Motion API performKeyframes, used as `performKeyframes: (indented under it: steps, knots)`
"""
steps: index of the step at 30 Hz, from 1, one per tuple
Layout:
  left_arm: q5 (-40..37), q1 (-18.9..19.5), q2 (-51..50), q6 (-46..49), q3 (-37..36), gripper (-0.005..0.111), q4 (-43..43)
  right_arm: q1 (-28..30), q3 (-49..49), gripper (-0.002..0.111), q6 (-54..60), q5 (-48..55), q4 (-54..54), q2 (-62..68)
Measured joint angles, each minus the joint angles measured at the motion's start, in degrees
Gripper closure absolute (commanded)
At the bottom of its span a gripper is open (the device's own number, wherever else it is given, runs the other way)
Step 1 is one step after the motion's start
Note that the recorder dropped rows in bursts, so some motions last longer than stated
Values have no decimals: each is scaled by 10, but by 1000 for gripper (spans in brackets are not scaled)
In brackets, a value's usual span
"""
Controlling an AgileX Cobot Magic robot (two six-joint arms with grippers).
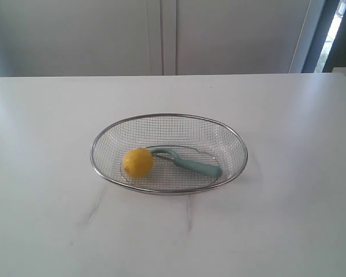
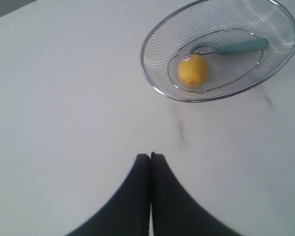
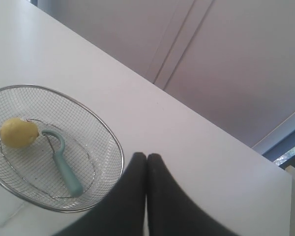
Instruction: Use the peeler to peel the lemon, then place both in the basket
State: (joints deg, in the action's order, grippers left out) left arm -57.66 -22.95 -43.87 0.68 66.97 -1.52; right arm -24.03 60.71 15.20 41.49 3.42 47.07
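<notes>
1. Exterior view: the lemon (image 1: 138, 163) lies inside the basket (image 1: 168, 116) on the table (image 1: 46, 219), right beside the loop head of the peeler (image 1: 194, 165). Neither arm shows.
2. Left wrist view: the left end effector (image 2: 151, 156) is pressed together and empty, well apart from the basket. The lemon looks firm and round, and is likely to roll, so grasp it across its middle.
3. Right wrist view: the right end effector (image 3: 147, 156) is likewise together and holds nothing. The peeler seems light and stiff. Its teal handle is the place to grip, clear of the blade.

A white, faintly veined table (image 1: 40, 219) is seen in the lower frame, pale grey panels (image 1: 75, 34) behind it. Daylight is admitted by a window (image 1: 337, 23) at upper right.
</notes>
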Motion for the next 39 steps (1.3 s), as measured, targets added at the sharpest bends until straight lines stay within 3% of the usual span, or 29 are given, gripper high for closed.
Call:
performKeyframes:
  steps: [14,23,25,32,39]
  knots:
    - [0,129,200,4,-172,107,-1,0,0,108,0,0,0,0]
    - [10,184,291,5,-270,107,-19,0,0,108,0,0,0,0]
    - [62,187,306,5,-290,107,-19,0,0,108,0,0,0,0]
    - [407,189,348,5,-391,107,53,0,0,108,0,0,0,0]
    - [486,189,390,9,-494,107,67,0,0,108,0,0,0,0]
